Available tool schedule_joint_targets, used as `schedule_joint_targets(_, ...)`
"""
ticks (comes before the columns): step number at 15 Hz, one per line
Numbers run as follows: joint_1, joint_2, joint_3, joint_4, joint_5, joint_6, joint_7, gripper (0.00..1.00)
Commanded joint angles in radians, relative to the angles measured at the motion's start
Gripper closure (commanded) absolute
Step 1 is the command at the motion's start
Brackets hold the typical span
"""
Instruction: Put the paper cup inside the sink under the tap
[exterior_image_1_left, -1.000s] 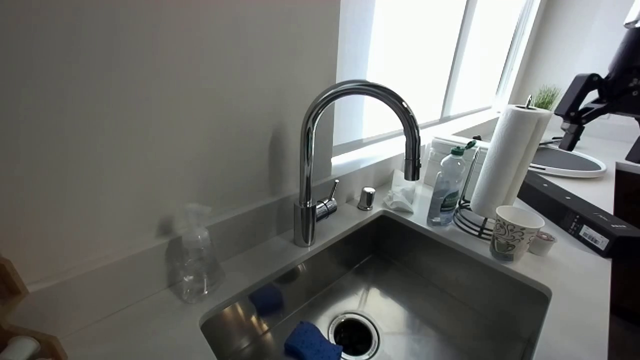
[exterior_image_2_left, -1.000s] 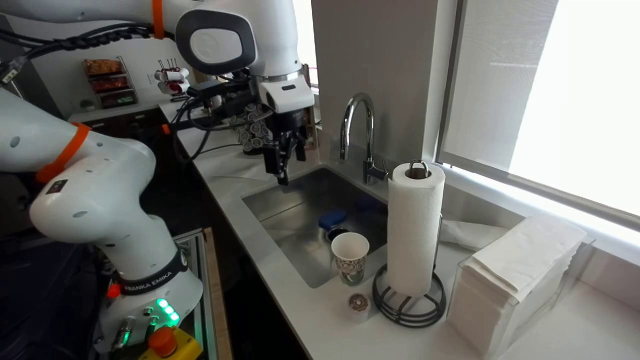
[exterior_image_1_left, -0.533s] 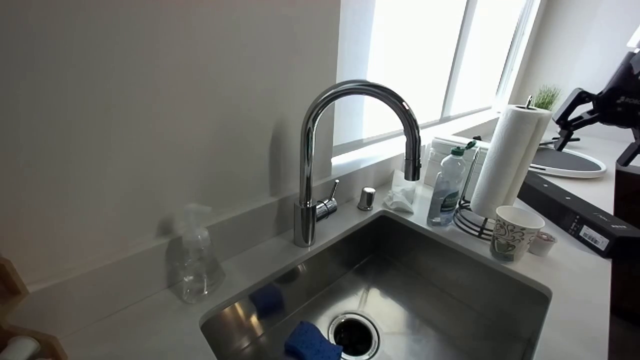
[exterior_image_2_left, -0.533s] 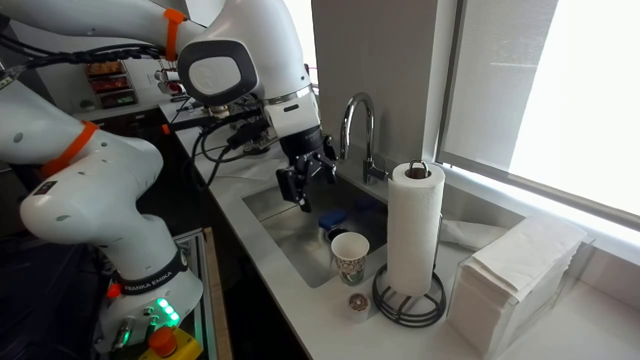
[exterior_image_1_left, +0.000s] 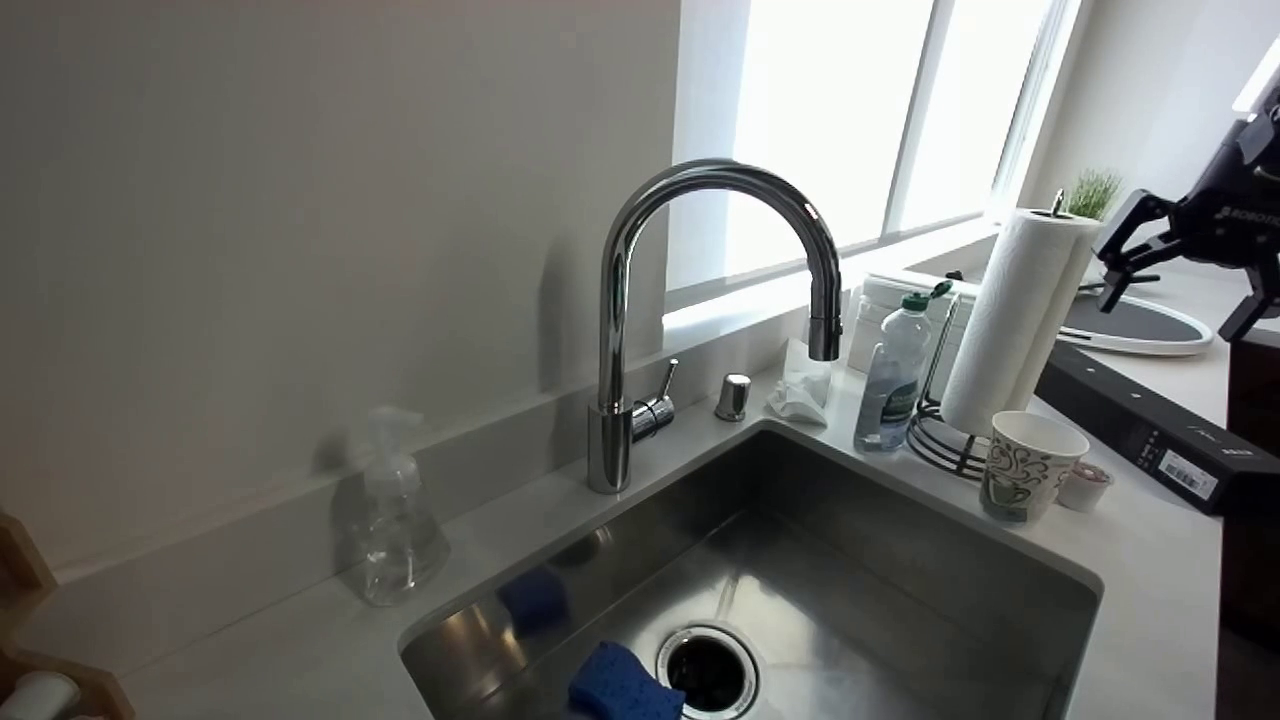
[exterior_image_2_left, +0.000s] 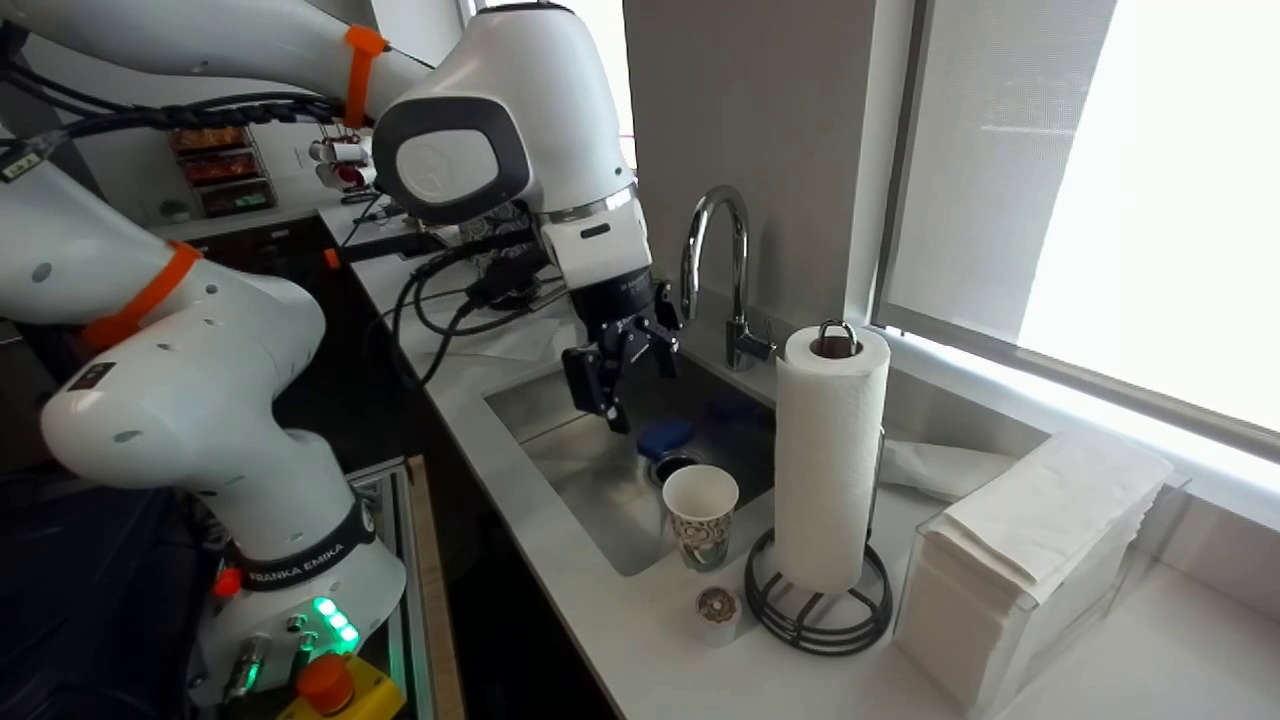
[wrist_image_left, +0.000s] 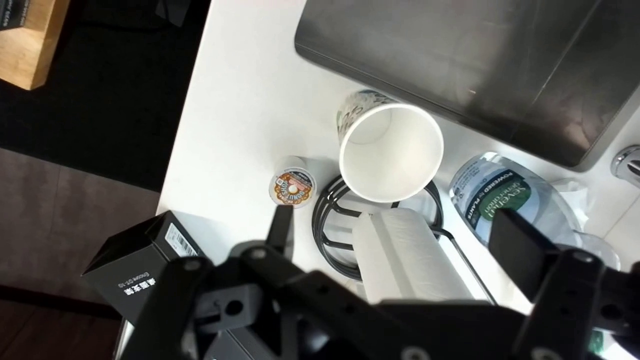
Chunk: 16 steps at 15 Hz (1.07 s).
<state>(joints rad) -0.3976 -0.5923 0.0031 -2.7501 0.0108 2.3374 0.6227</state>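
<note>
On the table (exterior_image_2_left: 690, 690), the paper cup (exterior_image_2_left: 700, 520) is seen between sink (exterior_image_2_left: 592, 488) and pod (exterior_image_2_left: 717, 614), near the towel roll (exterior_image_2_left: 828, 470).

FRANKA EMIKA arm (exterior_image_2_left: 240, 360), DONUT SHOP pod (wrist_image_left: 293, 187), Encore box (wrist_image_left: 136, 264)

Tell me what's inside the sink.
In the sink, a blue sponge lies at the edge of the round drain. In an exterior view, the pincer and paper cup cover parts of the sink; the drain's dark opening can be seen.

Your end effector (exterior_image_1_left: 1170, 310), cut off at right in an exterior view
You also lose the near end of the sink (exterior_image_1_left: 930, 545) there; in your wrist view, the end effector hides part of the paper-towel roll (wrist_image_left: 410, 255).
</note>
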Motion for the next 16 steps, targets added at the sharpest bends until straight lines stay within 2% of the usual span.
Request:
schedule_joint_targets(1,0.014,0.101,-0.046,0.001,0.011,0.068,-0.027,0.0)
schedule_joint_targets(6,0.014,0.225,-0.082,0.0,0.011,0.17,-0.041,0.02)
schedule_joint_targets(7,0.02,0.246,-0.091,0.0,0.02,0.183,-0.047,0.08)
schedule_joint_targets(8,0.024,0.27,-0.096,0.0,0.022,0.201,-0.054,0.27)
schedule_joint_targets(9,0.022,0.289,-0.096,0.0,0.013,0.214,-0.054,0.3)
schedule_joint_targets(12,0.032,0.35,-0.108,0.0,0.015,0.269,-0.064,0.55)
schedule_joint_targets(13,0.036,0.362,-0.112,0.0,0.019,0.28,-0.068,0.6)
schedule_joint_targets(14,0.042,0.377,-0.116,0.0,0.021,0.294,-0.071,0.57)
schedule_joint_targets(16,0.052,0.4,-0.122,0.0,0.025,0.322,-0.079,0.6)
